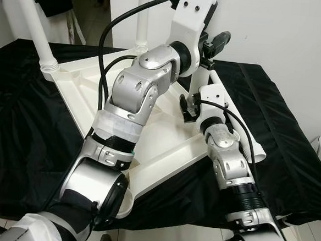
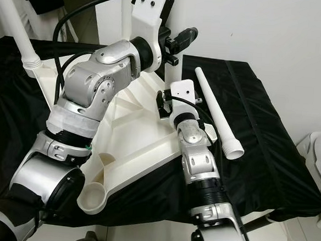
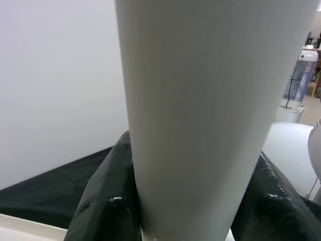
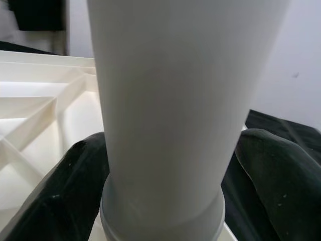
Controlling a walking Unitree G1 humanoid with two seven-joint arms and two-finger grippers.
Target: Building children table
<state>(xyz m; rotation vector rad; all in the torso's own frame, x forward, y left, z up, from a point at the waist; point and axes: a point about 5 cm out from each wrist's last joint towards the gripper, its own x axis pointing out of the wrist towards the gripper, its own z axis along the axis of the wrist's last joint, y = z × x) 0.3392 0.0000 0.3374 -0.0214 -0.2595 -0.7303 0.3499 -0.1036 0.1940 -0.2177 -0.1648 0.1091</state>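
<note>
— What's it doing with both arms up at that far corner?

— Working on a leg, I'd say. The white tabletop point(image 2: 143, 136) lies upside down on the black cloth point(image 2: 273, 156), ribs showing, and both grippers are on the same upright table leg point(image 4: 170, 100) at the corner by the wall.

— Both holding it?

— Not quite. The right gripper point(image 4: 165, 201) has its black fingers point(image 4: 60, 196) either side of the leg down by the collar, where it meets the tabletop, open around it as far as I can judge. The left gripper point(image 3: 185, 201) is higher up the same leg, fingers point(image 3: 105, 196) pressed against it on both sides.

— So which way does the leg run?

— Straight up from the tabletop, long axis vertical, and each gripper comes at it from the side, across that axis. The right one sits nearer the socket, the left one nearer the free end. My guess is any seating or twisting has to go along or around that upright line.

— And the other legs?

— Two are already standing at the far left corners; one fitted leg point(image 1: 37, 29) is plain to see. A loose leg point(image 2: 218, 116) lies flat on the cloth just right of the right arm, wide end toward us. One near socket point(image 2: 92, 195) is still open.
</note>
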